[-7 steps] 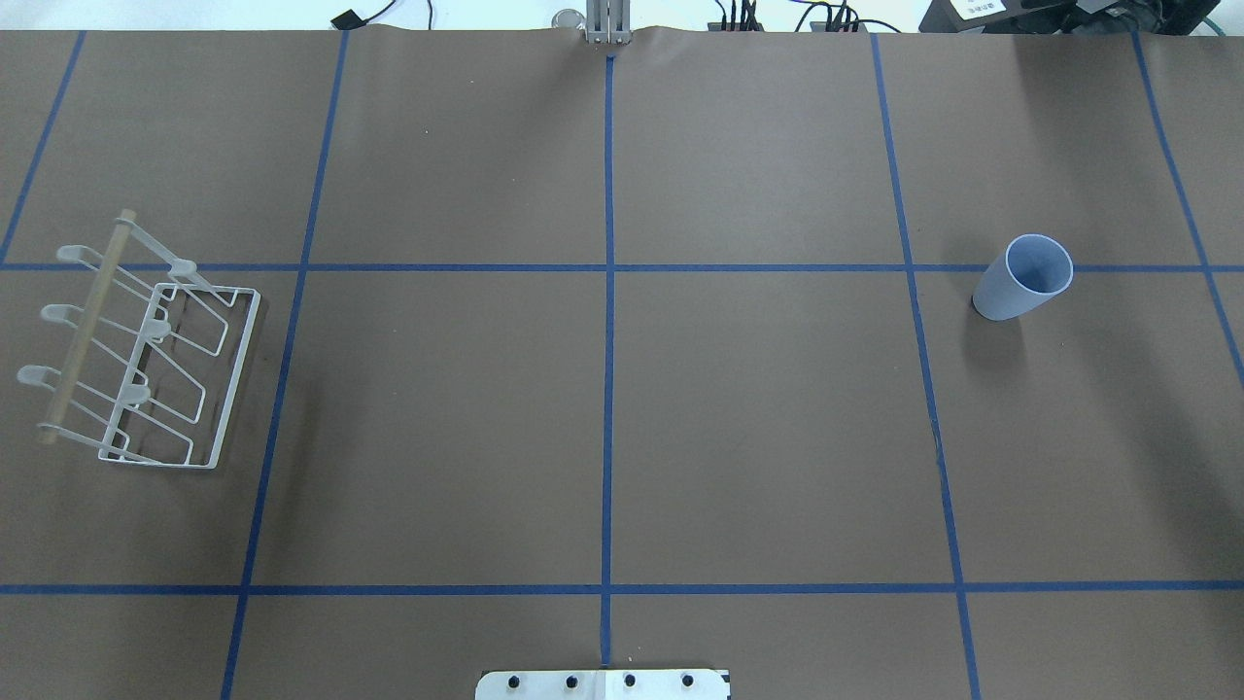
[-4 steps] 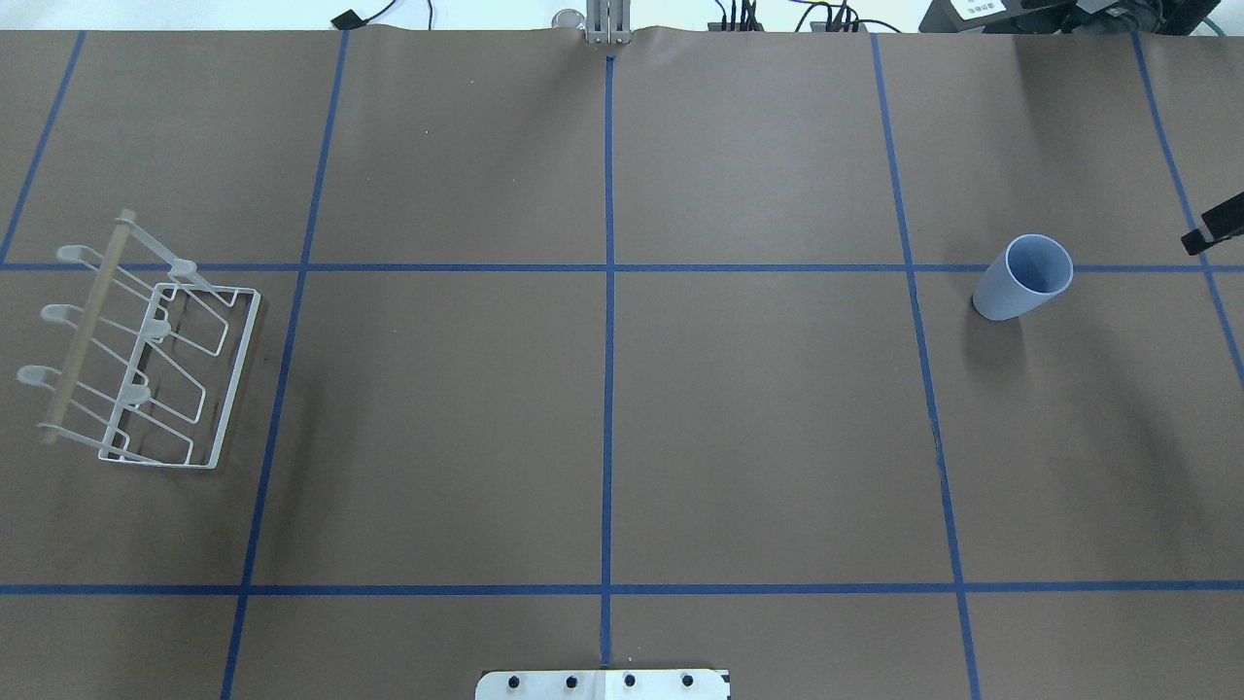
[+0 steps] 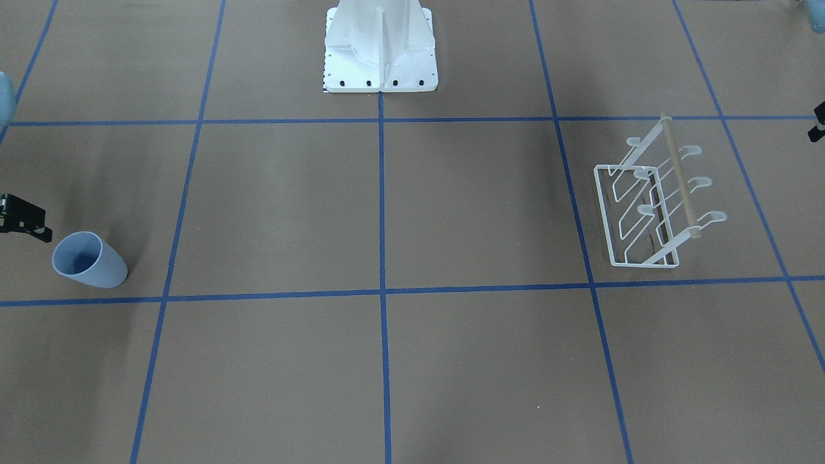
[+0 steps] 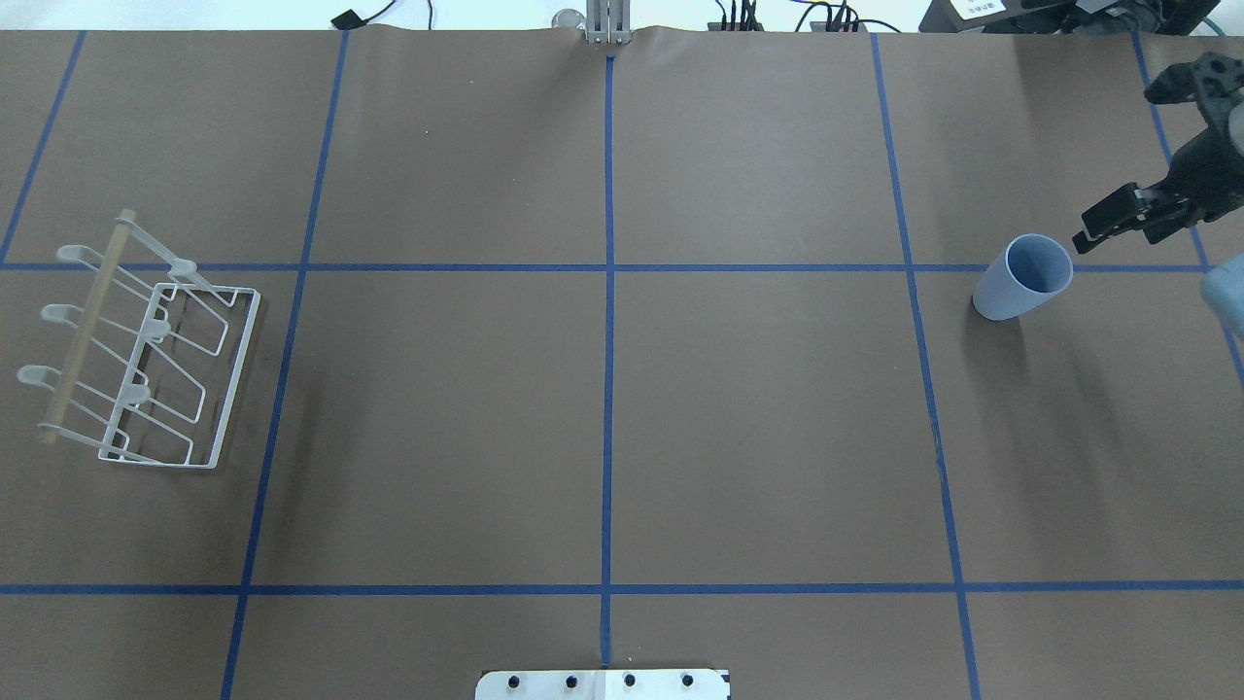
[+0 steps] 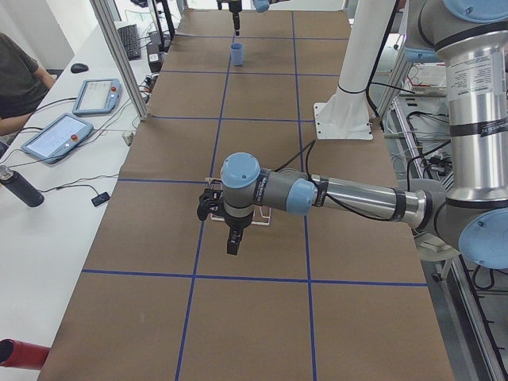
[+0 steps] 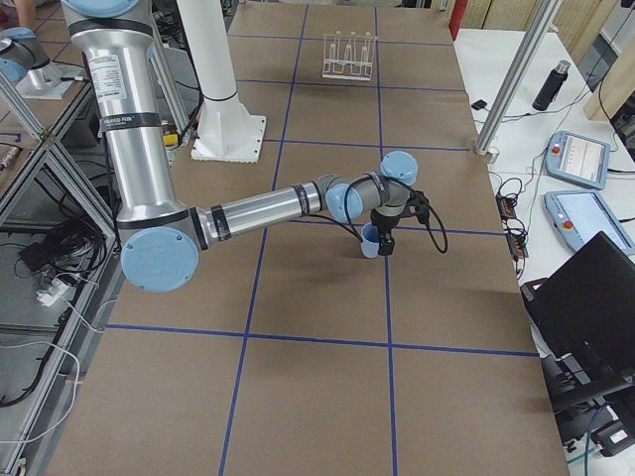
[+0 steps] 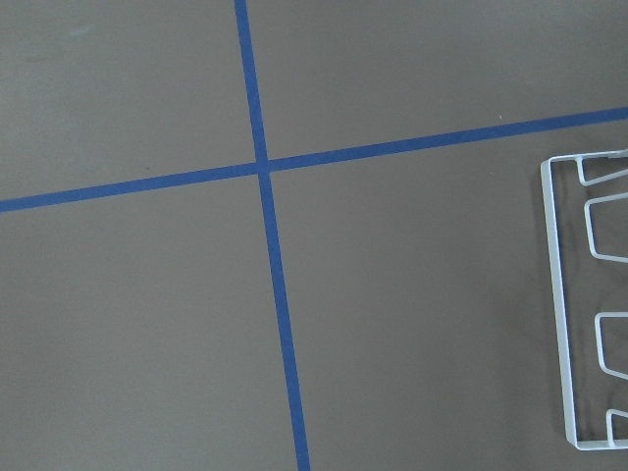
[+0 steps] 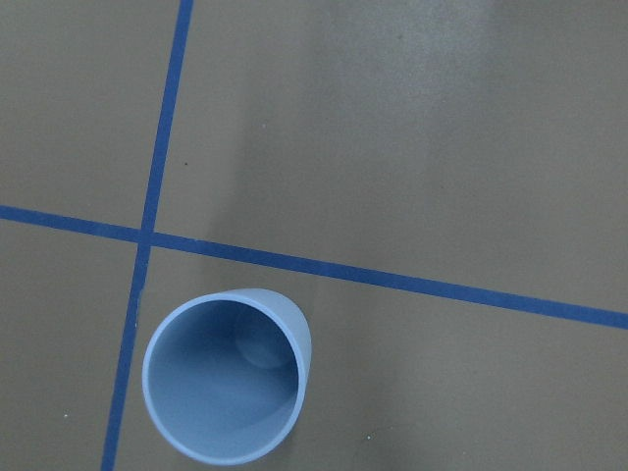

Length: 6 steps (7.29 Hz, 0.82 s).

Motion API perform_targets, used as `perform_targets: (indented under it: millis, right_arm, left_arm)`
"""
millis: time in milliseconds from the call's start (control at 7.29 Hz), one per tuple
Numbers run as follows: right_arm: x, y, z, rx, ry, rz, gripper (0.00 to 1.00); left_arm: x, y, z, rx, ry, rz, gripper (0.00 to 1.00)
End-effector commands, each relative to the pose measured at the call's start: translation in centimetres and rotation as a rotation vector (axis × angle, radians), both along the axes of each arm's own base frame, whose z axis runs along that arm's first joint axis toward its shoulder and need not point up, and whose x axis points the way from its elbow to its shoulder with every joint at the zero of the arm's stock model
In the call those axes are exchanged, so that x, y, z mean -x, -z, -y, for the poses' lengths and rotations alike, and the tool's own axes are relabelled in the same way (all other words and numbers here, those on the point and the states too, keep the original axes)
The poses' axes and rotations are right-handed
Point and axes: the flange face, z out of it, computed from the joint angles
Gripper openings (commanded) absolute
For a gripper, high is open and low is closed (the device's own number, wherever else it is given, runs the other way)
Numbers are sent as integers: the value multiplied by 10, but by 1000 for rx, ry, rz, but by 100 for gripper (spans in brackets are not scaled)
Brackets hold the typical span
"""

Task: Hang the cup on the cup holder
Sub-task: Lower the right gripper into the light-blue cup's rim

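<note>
The pale blue cup (image 4: pixel 1023 277) stands upright, mouth up, on the table's right side, next to a tape crossing; it also shows in the front view (image 3: pixel 89 260) and fills the lower left of the right wrist view (image 8: pixel 224 388). My right gripper (image 4: pixel 1118 170) hangs just right of and above the cup, its jaws apart and empty; it is not touching the cup. The white wire cup holder (image 4: pixel 146 360) with its wooden dowel (image 4: pixel 83 331) stands at the far left. My left gripper (image 5: pixel 230 230) hovers beside the holder; it is open.
The white bolted pedestal (image 3: pixel 380 51) stands at the robot's edge in the middle. Blue tape lines (image 4: pixel 607 292) grid the brown table. The holder's base frame (image 7: pixel 564 304) shows at the right edge of the left wrist view.
My right gripper has come in from the right edge and moved left toward the cup. The cup and the holder have not moved.
</note>
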Motion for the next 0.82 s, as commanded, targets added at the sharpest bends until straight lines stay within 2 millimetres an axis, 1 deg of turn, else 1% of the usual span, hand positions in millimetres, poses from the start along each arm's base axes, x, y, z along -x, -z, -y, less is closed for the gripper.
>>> perform_targets:
  millis: [0,137,274,411,549,686]
  right_arm:
    - [25,-14,15,5,14,-29,100]
    - [29,-26,15,28,19,-39,100]
    - [31,-28,14,32,24,-40,100]
    - [44,-39,11,46,45,-48,98]
    - [46,-36,11,32,45,-39,32]
    - [46,-37,10,36,43,-40,0]
  left_arm:
    - [0,1,0,-2,0,-4,98]
    - [0,4,0,-7,-1,-6,98]
    - [0,4,0,-7,-1,-4,99]
    - [0,7,-1,-12,0,-8,99]
    - [0,8,-1,-12,0,-8,98]
    - [0,8,0,-12,0,-8,99]
